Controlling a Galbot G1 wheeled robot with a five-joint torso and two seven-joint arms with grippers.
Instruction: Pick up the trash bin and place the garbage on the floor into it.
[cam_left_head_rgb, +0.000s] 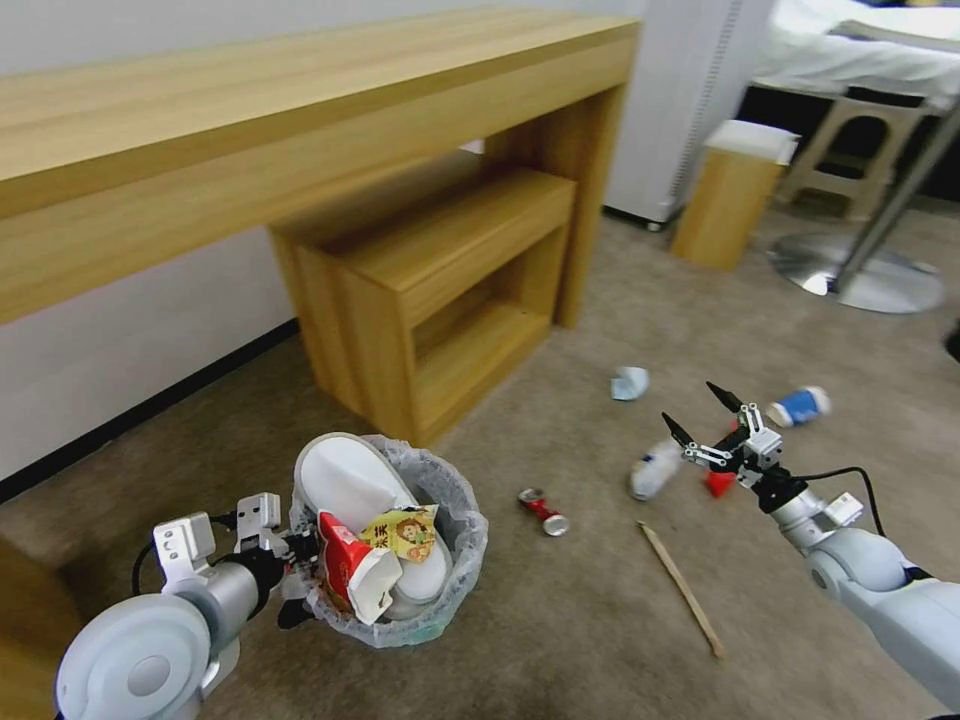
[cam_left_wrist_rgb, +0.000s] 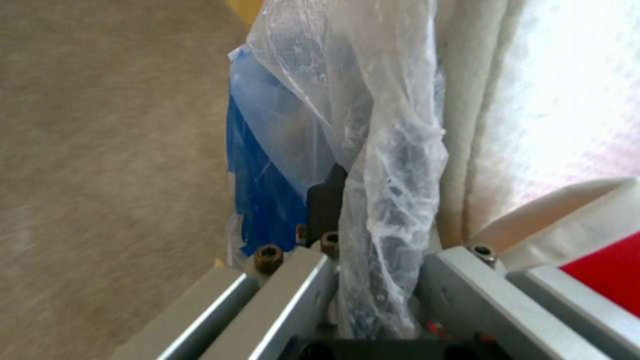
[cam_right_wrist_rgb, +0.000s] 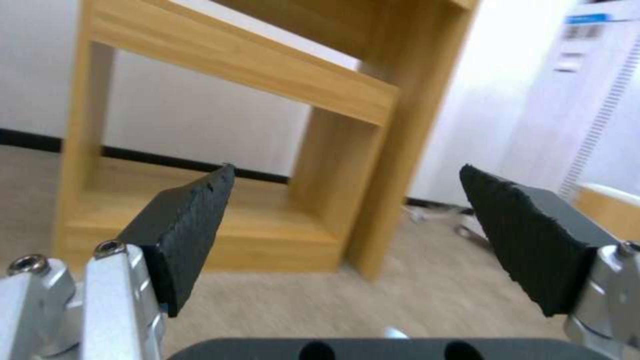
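Lower left, the left gripper (cam_left_head_rgb: 290, 560) clamps the trash bin (cam_left_head_rgb: 455, 560) rim; the right gripper (cam_left_head_rgb: 705, 420), wide open, hovers centre-right over the bottle (cam_left_head_rgb: 652, 470), probably needing to descend.

One bin (cam_left_head_rgb: 440, 590) — one can (cam_left_head_rgb: 543, 511) — one stick (cam_left_head_rgb: 683, 588)

bin (cam_left_head_rgb: 440, 610): thin crinkled translucent plastic liner, glossy
slipper (cam_left_head_rgb: 345, 480): white soft matt cloth
carton (cam_left_head_rgb: 350, 575): red-white printed card, slightly shiny
floor (cam_left_head_rgb: 560, 630): short-pile beige carpet, matt
desk (cam_left_head_rgb: 300, 130): pale wood grain, smooth satin
can (cam_left_head_rgb: 543, 511): red metal, shiny
stick (cam_left_head_rgb: 683, 590): bare wood
left gripper (cam_left_head_rgb: 290, 565): silver metal frame
right gripper (cam_right_wrist_rgb: 347, 235): silver metal links
pads (cam_right_wrist_rgb: 190, 230): black, rough, matt
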